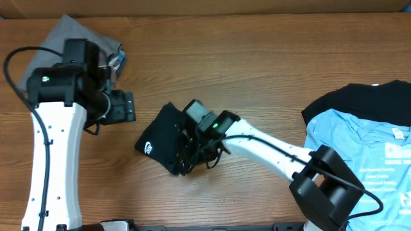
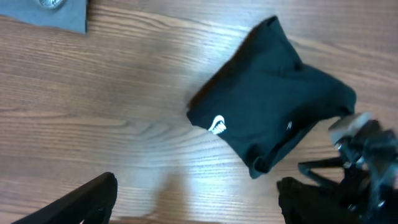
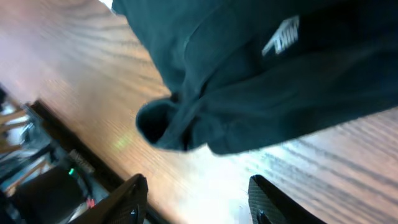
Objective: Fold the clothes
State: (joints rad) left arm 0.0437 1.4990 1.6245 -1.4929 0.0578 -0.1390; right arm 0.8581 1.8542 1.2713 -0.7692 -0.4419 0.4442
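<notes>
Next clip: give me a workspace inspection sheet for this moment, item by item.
Surface: wooden table, no spills seen.
Job's things: navy shirt folded in a bundle at centre, logo up; grey garment far left; light-blue tee over black garment, right.
Clutter: nothing seen.
Grippers: left gripper open, empty; right gripper open at the navy shirt's edge, holding nothing.
Cables: left-arm cable loops free; right-arm cable runs along the arm.
Surroundings: dark equipment past the table edge, blurred.

The T-shirt [image 1: 162, 136] was very dark navy with a small white logo. The tee [image 1: 359, 151] was light blue, white-printed. There was a black garment [image 1: 369, 99], a grey garment [image 1: 61, 35], and the table [image 1: 257, 64] was brown woodgrain.
</notes>
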